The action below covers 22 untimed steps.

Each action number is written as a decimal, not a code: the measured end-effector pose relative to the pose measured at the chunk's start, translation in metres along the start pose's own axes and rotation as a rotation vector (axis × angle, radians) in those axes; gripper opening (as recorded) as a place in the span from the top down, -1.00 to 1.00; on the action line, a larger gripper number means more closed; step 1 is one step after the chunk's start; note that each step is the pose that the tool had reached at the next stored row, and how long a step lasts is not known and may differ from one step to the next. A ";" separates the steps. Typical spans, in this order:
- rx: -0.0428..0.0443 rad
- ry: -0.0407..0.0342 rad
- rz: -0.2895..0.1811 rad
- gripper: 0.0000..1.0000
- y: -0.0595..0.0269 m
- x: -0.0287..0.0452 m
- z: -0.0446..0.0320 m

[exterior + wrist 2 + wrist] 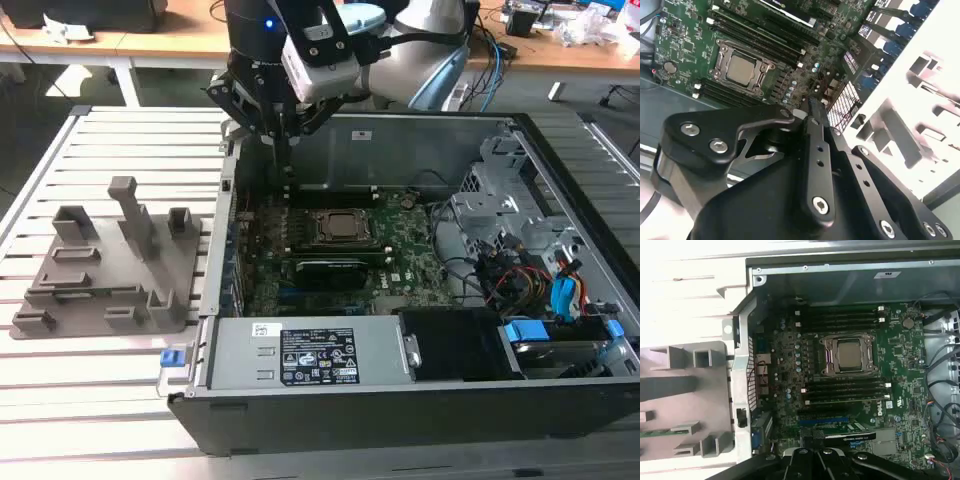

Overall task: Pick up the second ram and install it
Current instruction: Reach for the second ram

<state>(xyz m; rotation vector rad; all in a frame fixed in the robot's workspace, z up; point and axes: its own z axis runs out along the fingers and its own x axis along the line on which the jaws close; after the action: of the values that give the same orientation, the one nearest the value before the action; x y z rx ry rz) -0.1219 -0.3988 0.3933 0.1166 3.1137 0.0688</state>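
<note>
The gripper (pixel 281 142) hangs in the upper middle of the exterior view, above the back corner of the open computer case (pixel 400 140) on the exterior view's left. In both wrist views its black body fills the near part of the picture (pixel 812 111) (pixel 815 456), with the green motherboard (pixel 685 45) (pixel 900 355) under it. The gripper is together, and nothing green shows in it.

The second ram (pixel 660 433) is a thin green stick standing on its long edge in a slot of the grey holder (pixel 670 390), outside the case. Part of it is cut off by the picture's edge. In the exterior view the holder (pixel 110 270) sits on the slatted table (pixel 100 390) at middle left, just beside the case wall and well apart from the gripper.

Inside the case, the square processor socket (pixel 340 228) (pixel 849 356) (pixel 742 70) sits near the middle of the motherboard (pixel 410 255), with long dark memory slots (pixel 845 390) on 2 of its sides. Whether those slots hold sticks I cannot tell. A black card (pixel 330 266) stands just in front of the socket in the exterior view. A grey power box (pixel 310 355) runs along the case's front edge, and a bundle of cables (pixel 540 285) lies at the exterior view's right.
</note>
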 end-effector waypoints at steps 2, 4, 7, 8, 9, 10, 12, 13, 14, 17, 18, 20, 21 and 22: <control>0.0000 0.0000 0.000 0.79 -0.0006 0.0083 -0.0002; -0.0001 -0.0005 0.000 0.79 -0.0022 0.0295 -0.0007; -0.0001 -0.0007 0.000 0.79 -0.0034 0.0454 -0.0010; -0.0001 -0.0006 0.000 0.79 -0.0037 0.0495 -0.0011; 0.0000 -0.0006 0.000 0.79 -0.0043 0.0570 -0.0012; -0.0001 -0.0006 0.000 0.79 -0.0045 0.0599 -0.0012; -0.0001 -0.0006 0.000 0.79 -0.0053 0.0711 -0.0013; 0.0000 -0.0006 0.000 0.79 -0.0056 0.0745 -0.0014; -0.0001 -0.0006 0.000 0.79 -0.0058 0.0780 -0.0014; -0.0001 -0.0006 0.000 0.79 -0.0063 0.0840 -0.0013; -0.0001 -0.0007 0.000 0.79 -0.0064 0.0853 -0.0012; 0.0000 -0.0006 0.000 0.79 -0.0067 0.0897 -0.0009; -0.0001 -0.0006 0.000 0.79 -0.0069 0.0918 -0.0006; -0.0001 -0.0006 0.000 0.79 -0.0071 0.0940 -0.0003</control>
<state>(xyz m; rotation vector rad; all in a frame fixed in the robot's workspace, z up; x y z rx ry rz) -0.2161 -0.3988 0.3910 0.1166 3.1130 0.0689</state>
